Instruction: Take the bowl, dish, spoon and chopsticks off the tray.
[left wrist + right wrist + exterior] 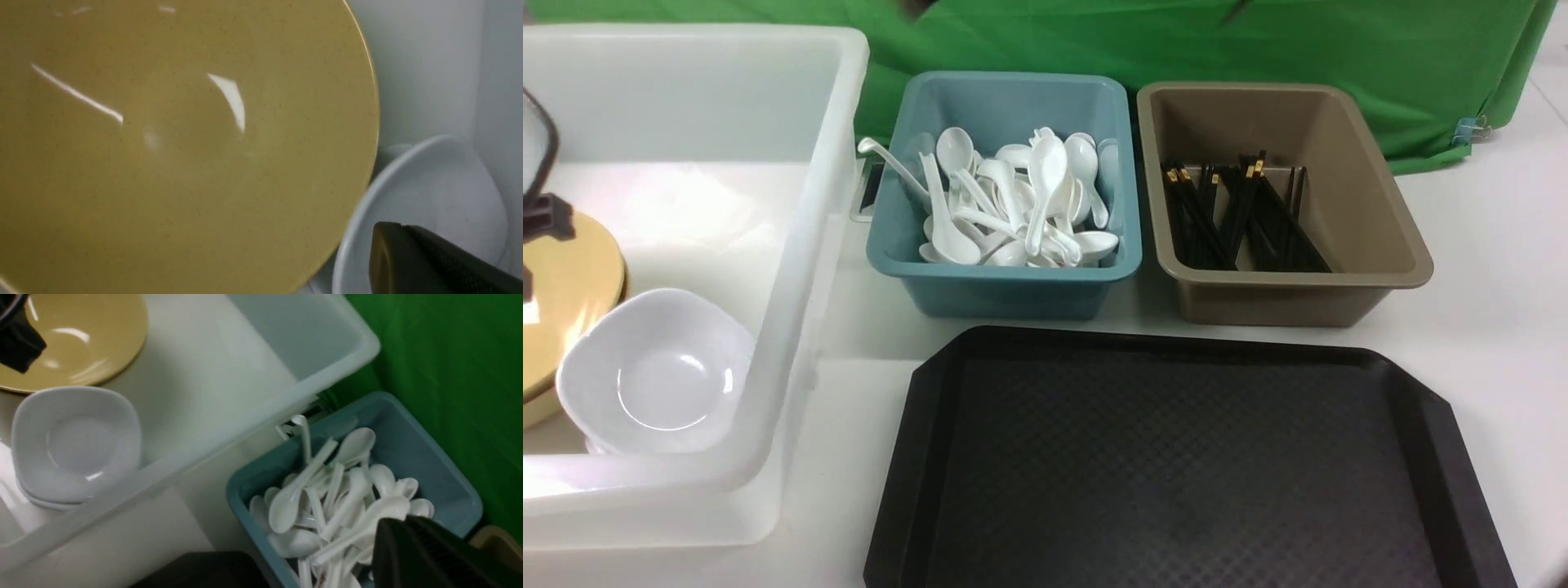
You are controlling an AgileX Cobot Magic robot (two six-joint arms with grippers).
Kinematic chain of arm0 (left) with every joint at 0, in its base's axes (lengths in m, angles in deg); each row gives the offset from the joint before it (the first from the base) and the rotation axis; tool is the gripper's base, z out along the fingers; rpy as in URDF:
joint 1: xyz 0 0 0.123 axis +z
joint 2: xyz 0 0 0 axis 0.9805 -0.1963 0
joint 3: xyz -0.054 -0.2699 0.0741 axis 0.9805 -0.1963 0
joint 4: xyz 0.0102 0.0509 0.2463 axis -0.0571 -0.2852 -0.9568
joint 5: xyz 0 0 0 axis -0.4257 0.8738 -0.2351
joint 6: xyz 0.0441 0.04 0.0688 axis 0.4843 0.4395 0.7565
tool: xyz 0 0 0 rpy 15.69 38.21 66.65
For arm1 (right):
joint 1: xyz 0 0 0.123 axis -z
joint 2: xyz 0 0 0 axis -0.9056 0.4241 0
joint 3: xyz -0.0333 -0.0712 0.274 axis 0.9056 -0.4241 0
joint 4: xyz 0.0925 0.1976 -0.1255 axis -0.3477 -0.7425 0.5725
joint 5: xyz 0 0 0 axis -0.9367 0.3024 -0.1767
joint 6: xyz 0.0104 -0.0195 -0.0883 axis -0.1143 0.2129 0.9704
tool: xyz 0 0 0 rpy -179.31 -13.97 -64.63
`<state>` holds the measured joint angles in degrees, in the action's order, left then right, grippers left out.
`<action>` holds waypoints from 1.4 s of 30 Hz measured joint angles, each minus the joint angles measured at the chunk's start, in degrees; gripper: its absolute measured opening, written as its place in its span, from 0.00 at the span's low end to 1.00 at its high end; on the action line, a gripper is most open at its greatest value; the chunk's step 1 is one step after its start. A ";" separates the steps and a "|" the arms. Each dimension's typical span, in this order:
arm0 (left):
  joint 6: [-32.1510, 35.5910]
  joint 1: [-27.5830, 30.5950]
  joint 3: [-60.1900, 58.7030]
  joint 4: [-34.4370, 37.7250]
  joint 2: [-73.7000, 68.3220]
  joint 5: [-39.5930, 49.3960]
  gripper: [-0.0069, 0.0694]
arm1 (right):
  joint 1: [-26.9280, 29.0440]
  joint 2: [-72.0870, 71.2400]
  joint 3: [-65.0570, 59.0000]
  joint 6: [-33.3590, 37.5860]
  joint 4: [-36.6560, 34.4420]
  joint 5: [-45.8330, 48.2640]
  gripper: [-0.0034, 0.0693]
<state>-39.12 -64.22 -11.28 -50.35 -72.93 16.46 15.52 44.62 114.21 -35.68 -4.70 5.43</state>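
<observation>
The white table (1511, 269) served as the work surface, smooth and unmarked where visible. A green cloth (1298, 45) hung as a backdrop along the far edge, creased, its lower hem resting on the surface. A small clip (1470, 129) was fastened to the cloth near the far right corner. Lighting was bright and even; shadows were soft.

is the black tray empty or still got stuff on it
Empty, as far as the front view shows: the tray has only bare textured surface. The bowl sits in the white tub.
</observation>
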 joint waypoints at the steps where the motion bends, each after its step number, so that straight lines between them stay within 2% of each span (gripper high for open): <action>1: 0.80 0.00 0.17 0.67 -2.39 -0.80 0.07 | 0.52 -2.21 -2.74 0.00 0.07 0.04 0.06; 7: 2.50 0.00 0.17 1.46 -9.17 -1.49 0.07 | 0.77 -7.87 -10.50 0.25 0.12 0.25 0.06; 12: 4.48 -1.65 0.23 3.58 -11.51 -0.90 0.08 | 0.77 -9.35 -11.91 0.25 0.17 0.26 0.06; 14: 4.55 -3.35 0.23 2.42 -11.50 -0.12 0.08 | 0.77 -9.41 -11.93 0.25 0.17 0.26 0.06; 18: 0.29 -4.60 0.23 -2.87 -10.17 0.91 0.08 | 0.77 -9.41 -12.10 0.25 0.17 0.26 0.06; 21: -2.13 -4.64 0.23 -6.13 -6.02 0.94 0.08 | 0.77 -9.41 -12.10 0.72 0.17 0.26 0.06; 25: -1.39 -5.64 0.23 -4.97 -0.18 1.70 0.08 | 0.82 -9.47 -12.10 2.11 1.64 0.26 0.06; 28: 5.73 -9.96 0.23 1.97 8.93 3.98 0.08 | 2.45 -10.56 -12.55 0.75 5.82 0.21 0.06; 31: 11.15 -14.99 0.23 7.24 15.73 4.03 0.08 | 5.62 -14.35 -15.09 -1.18 7.01 0.15 0.06; 37: 15.17 -23.06 -0.64 12.52 30.94 5.57 0.08 | 14.59 -30.36 -29.71 -6.17 8.37 -2.86 0.06; 42: 14.87 -24.09 -7.42 12.85 44.14 5.17 0.08 | 18.82 -48.85 -51.36 -10.55 8.78 -17.61 0.06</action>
<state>-24.25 -88.31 -18.70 -37.50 -28.79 21.64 34.34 -4.23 62.85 -46.22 4.08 -12.19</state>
